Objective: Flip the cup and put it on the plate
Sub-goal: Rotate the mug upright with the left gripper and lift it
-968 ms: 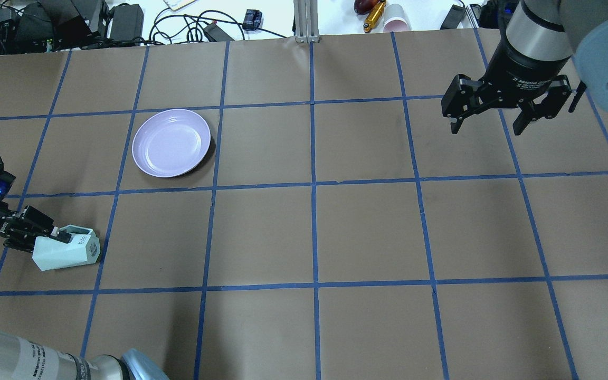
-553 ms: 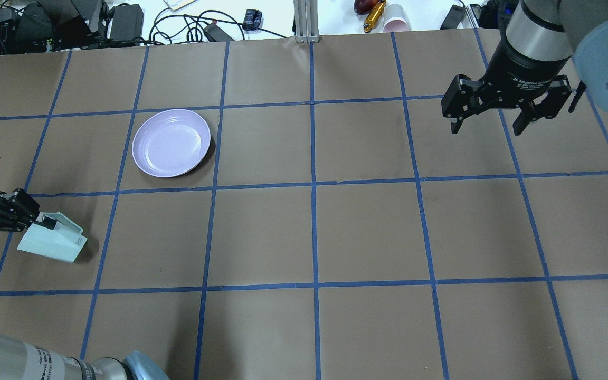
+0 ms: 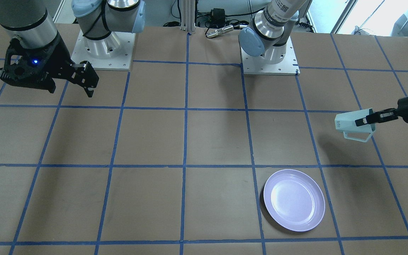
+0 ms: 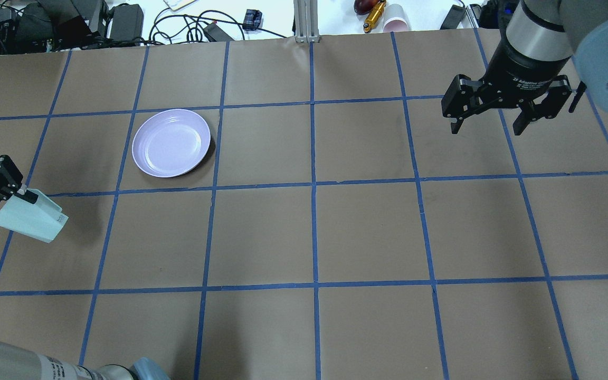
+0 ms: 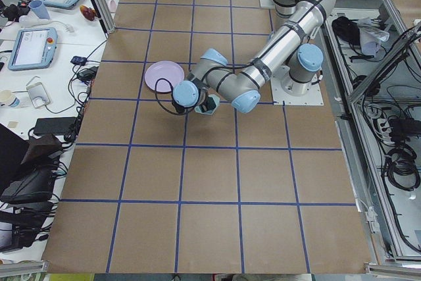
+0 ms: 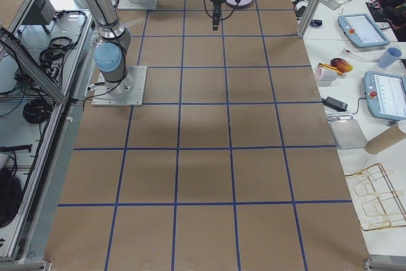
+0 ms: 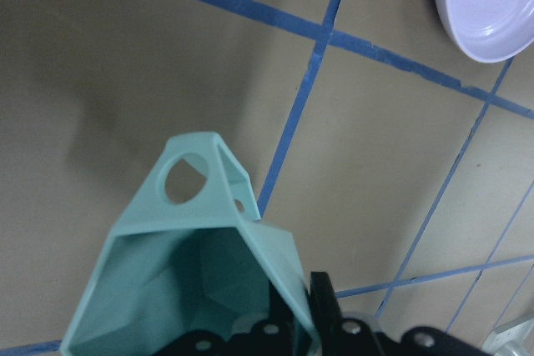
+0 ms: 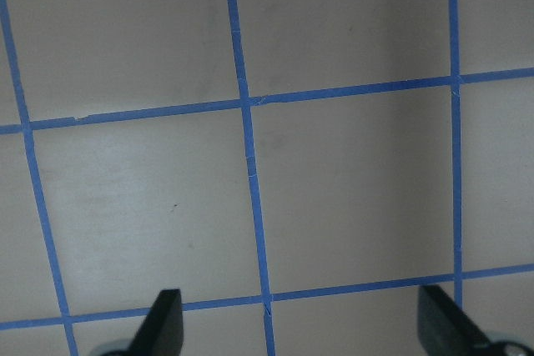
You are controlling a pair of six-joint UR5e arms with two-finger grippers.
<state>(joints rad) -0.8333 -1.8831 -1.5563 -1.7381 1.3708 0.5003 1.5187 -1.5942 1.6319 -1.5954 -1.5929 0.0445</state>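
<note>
Left gripper [image 4: 25,196] pinches the faceted mint cup [image 4: 28,220] by its rim wall, on its side above the table's [image 4: 367,232] left edge; the glossy round plate [image 4: 171,142] sits nearby; right gripper [image 4: 486,128] gapes wide, empty.

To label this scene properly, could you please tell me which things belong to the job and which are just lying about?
Job:
cup, held by the left gripper
plate, nothing on it

Lying about:
pink cup
cables
power brick
right gripper, open, holding nothing
</note>
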